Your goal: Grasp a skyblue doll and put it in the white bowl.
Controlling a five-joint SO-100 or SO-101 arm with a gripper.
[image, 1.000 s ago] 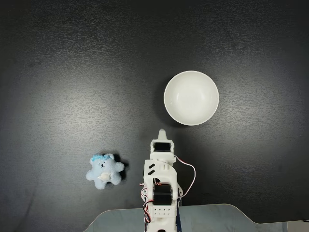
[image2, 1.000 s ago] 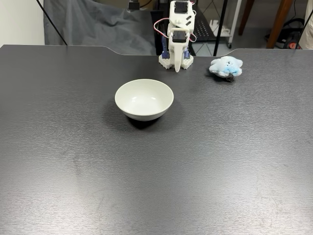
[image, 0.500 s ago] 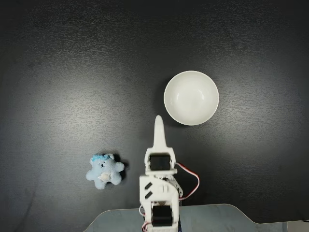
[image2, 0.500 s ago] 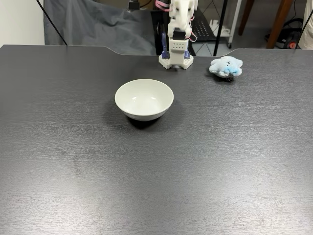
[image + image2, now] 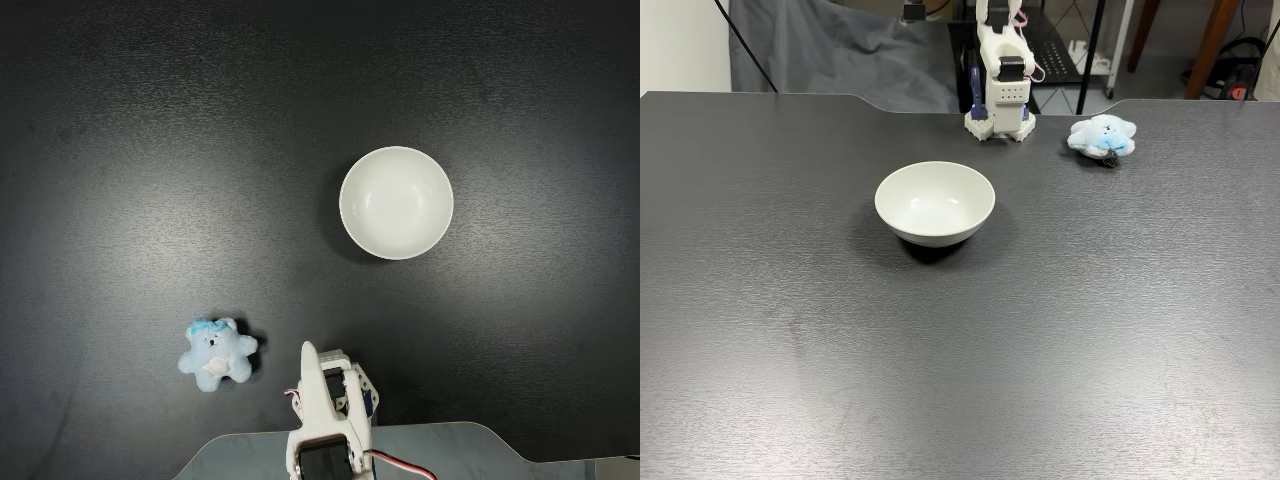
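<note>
- Skyblue doll (image 5: pixel 217 354) lies on the black table (image 5: pixel 150 150), well apart from the white bowl (image 5: pixel 396 203); in a fixed view from the front the doll (image 5: pixel 1102 136) sits just right of the arm's base (image 5: pixel 999 120).
- White bowl (image 5: pixel 935 203) stands upright and holds nothing — doll untouched.
- Gripper (image 5: pixel 309 352) is raised above the base, tip pointing toward the bowl's side of the table.
- Fingers — cannot tell whether apart or together.

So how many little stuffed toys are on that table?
1. The skyblue doll lies on the dark table, left of the arm's base in the top-down fixed view, away from the white bowl. Nothing looks hidden.
</note>
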